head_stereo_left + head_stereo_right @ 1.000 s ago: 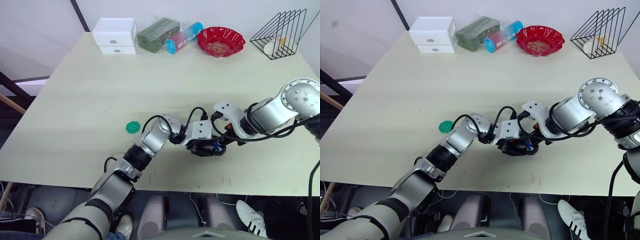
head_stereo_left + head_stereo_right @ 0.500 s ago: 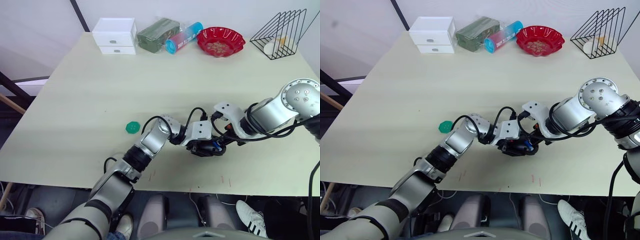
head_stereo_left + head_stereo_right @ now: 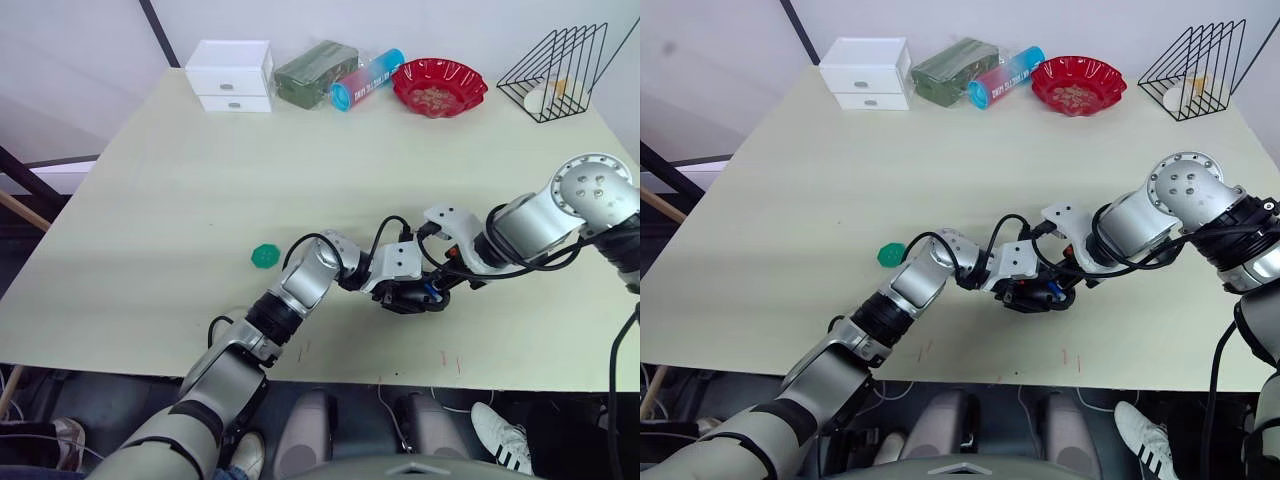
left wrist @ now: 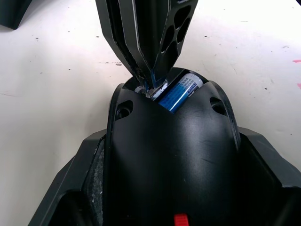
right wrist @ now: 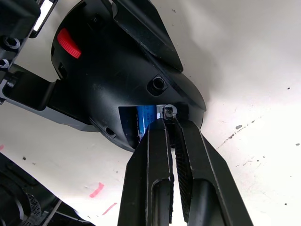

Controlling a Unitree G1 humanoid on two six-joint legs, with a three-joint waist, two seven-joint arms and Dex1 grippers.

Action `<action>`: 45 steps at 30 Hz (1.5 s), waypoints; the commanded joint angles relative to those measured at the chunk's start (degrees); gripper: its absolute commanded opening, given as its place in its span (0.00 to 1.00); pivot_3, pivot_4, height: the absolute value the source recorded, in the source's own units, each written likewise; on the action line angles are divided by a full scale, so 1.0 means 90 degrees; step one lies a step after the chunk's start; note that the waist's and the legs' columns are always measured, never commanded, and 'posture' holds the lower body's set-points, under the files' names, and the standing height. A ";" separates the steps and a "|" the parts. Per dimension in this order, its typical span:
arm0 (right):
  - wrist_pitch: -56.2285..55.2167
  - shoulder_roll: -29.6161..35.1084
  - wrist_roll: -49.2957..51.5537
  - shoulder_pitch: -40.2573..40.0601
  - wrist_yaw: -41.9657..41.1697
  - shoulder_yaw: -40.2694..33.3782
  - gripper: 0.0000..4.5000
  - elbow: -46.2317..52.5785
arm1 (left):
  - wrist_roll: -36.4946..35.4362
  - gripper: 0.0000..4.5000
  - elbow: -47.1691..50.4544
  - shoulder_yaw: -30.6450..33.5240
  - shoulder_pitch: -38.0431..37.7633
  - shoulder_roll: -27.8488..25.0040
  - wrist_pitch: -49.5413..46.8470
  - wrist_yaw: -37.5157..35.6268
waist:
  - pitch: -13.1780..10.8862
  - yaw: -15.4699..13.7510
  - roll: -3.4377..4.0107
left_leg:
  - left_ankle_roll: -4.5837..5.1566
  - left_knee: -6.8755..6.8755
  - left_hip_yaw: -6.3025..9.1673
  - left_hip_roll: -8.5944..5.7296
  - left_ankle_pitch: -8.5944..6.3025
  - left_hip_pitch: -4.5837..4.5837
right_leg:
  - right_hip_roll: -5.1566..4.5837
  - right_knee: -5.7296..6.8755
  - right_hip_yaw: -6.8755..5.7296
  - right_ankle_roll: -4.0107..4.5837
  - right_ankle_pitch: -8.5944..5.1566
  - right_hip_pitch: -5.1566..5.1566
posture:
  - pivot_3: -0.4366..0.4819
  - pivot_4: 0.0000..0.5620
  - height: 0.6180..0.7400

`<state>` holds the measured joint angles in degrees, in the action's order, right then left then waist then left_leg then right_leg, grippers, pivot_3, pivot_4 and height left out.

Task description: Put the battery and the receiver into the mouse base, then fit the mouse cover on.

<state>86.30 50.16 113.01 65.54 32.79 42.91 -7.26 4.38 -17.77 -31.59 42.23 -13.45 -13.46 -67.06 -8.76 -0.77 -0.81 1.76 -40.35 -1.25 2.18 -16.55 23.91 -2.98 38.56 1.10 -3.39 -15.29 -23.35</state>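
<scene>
The mouse base (image 4: 169, 155) sits near the front edge of the table (image 3: 180, 180), gripped from both sides by the left gripper (image 3: 400, 290), whose jaws are clamped on it. The battery (image 4: 180, 92) already lies in its bay at the base's 3 o'clock end. The step in hand looks like seating the receiver (image 5: 167, 111): the right gripper (image 5: 170, 123), coming in from 3 o'clock, has its jaws nearly together, pinching a tiny metal-ended stub at the slot just beside the battery. Next, I judge, it must press the stub home and release. A green disc (image 3: 265, 255) lies at 9 o'clock, well apart.
</scene>
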 commanded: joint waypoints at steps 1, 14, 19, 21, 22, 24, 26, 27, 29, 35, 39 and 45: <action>-0.0081 -0.0160 -0.0001 -0.0091 0.0115 0.0084 0.00 -0.0098 | 0.0312 0.66 -0.0337 -0.0268 0.0000 0.0156 -0.0129 0.0198 | 0.0004 -0.0003 -0.0003 | 0.0001 0.0000 0.0001 0.0000 0.0001 -0.0003 | 0.0000 0.0000 -0.0001 0.0000 0.0000 0.0005 | 0.48 0.27 1.00; -0.0046 -0.0307 -0.0001 -0.0130 0.0180 0.0032 0.00 -0.0189 | 0.0340 0.66 -0.0400 -0.0255 -0.0093 0.0059 0.0018 0.0219 | 0.0033 0.0012 -0.0017 | 0.0016 0.0000 0.0002 0.0005 0.0010 -0.0018 | -0.0002 -0.0013 -0.0002 0.0006 0.0003 0.0023 | 0.48 0.27 1.00; -0.0047 -0.0325 -0.0001 -0.0085 0.0183 0.0014 0.15 -0.0211 | 0.0345 0.66 -0.0386 -0.0253 -0.0098 0.0059 0.0018 0.0214 | 0.0035 0.0013 -0.0017 | 0.0016 0.0000 0.0003 0.0005 0.0010 -0.0017 | -0.0002 -0.0015 -0.0003 0.0006 0.0004 0.0023 | 0.48 0.27 1.00; -0.0058 -0.0329 -0.0001 -0.0079 0.0198 -0.0002 0.22 -0.0212 | 0.0345 0.66 -0.0378 -0.0256 -0.0100 0.0056 0.0022 0.0211 | 0.0035 0.0010 -0.0017 | 0.0017 0.0000 0.0005 0.0006 0.0010 -0.0017 | -0.0003 -0.0016 -0.0005 0.0007 0.0004 0.0023 | 0.48 0.27 1.00; -0.0050 -0.0324 -0.0001 -0.0075 0.0191 -0.0007 0.22 -0.0215 | 0.0343 0.66 -0.0373 -0.0258 -0.0101 0.0055 0.0017 0.0208 | 0.0035 0.0010 -0.0017 | 0.0017 0.0000 0.0006 0.0006 0.0010 -0.0015 | -0.0004 -0.0021 -0.0006 0.0007 0.0004 0.0025 | 0.48 0.27 1.00; -0.0034 -0.0312 -0.0001 -0.0067 0.0180 -0.0009 0.22 -0.0221 | 0.0345 0.66 -0.0370 -0.0262 -0.0105 0.0053 0.0015 0.0208 | 0.0035 0.0012 -0.0017 | 0.0017 0.0000 0.0005 0.0006 0.0010 -0.0015 | -0.0005 -0.0025 -0.0006 0.0007 0.0005 0.0025 | 0.48 0.27 1.00; -0.0034 -0.0305 -0.0001 -0.0065 0.0182 -0.0013 0.22 -0.0217 | 0.0347 0.66 -0.0376 -0.0268 -0.0121 0.0056 0.0020 0.0215 | 0.0035 0.0012 -0.0017 | 0.0017 0.0001 0.0005 0.0006 0.0010 -0.0014 | -0.0005 -0.0028 -0.0006 0.0007 0.0006 0.0025 | 0.48 0.27 1.00; -0.0033 -0.0301 -0.0001 -0.0062 0.0181 -0.0016 0.22 -0.0214 | 0.0352 0.66 -0.0382 -0.0274 -0.0127 0.0054 0.0031 0.0215 | 0.0035 0.0011 -0.0017 | 0.0017 0.0001 0.0005 0.0006 0.0010 -0.0014 | -0.0005 -0.0029 -0.0006 0.0007 0.0006 0.0025 | 0.48 0.27 1.00; -0.0031 -0.0282 -0.0001 -0.0059 0.0175 -0.0025 0.22 -0.0208 | 0.0352 0.66 -0.0397 -0.0278 -0.0134 0.0059 0.0039 0.0218 | 0.0035 0.0011 -0.0017 | 0.0017 0.0004 0.0005 0.0007 0.0010 -0.0013 | -0.0006 -0.0038 -0.0008 0.0008 0.0009 0.0026 | 0.48 0.27 1.00; -0.0022 -0.0149 -0.0001 -0.0046 0.0070 -0.0099 0.22 -0.0026 | 0.0362 0.66 -0.0441 -0.0283 -0.0141 0.0047 0.0083 0.0226 | 0.0035 0.0007 -0.0016 | 0.0019 0.0009 0.0005 0.0007 0.0011 -0.0008 | -0.0011 -0.0063 -0.0012 0.0006 0.0016 0.0031 | 0.48 0.27 1.00; -0.0021 0.0003 -0.0001 -0.0037 -0.0037 -0.0143 0.22 0.0153 | 0.0368 0.66 -0.0466 -0.0289 -0.0153 0.0034 0.0125 0.0224 | 0.0034 -0.0005 -0.0014 | 0.0019 0.0009 0.0006 0.0006 0.0011 -0.0002 | -0.0015 -0.0067 -0.0015 0.0006 0.0016 0.0030 | 0.48 0.27 1.00; -0.0068 0.0208 -0.0001 -0.0038 -0.0138 -0.0203 0.22 0.0369 | 0.0368 0.66 -0.0475 -0.0302 -0.0173 0.0015 0.0165 0.0202 | 0.0032 -0.0011 -0.0012 | 0.0021 0.0012 0.0008 0.0005 0.0010 0.0006 | -0.0019 -0.0074 -0.0019 0.0007 0.0016 0.0027 | 0.48 0.27 1.00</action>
<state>85.96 50.93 112.80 64.86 31.97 42.63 -5.30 4.56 -19.72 -31.80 42.35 -13.16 -11.65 -66.47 -8.47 -0.87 -0.92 1.97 -40.25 -1.18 2.22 -16.47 23.97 -3.17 37.89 0.92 -3.33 -15.15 -23.11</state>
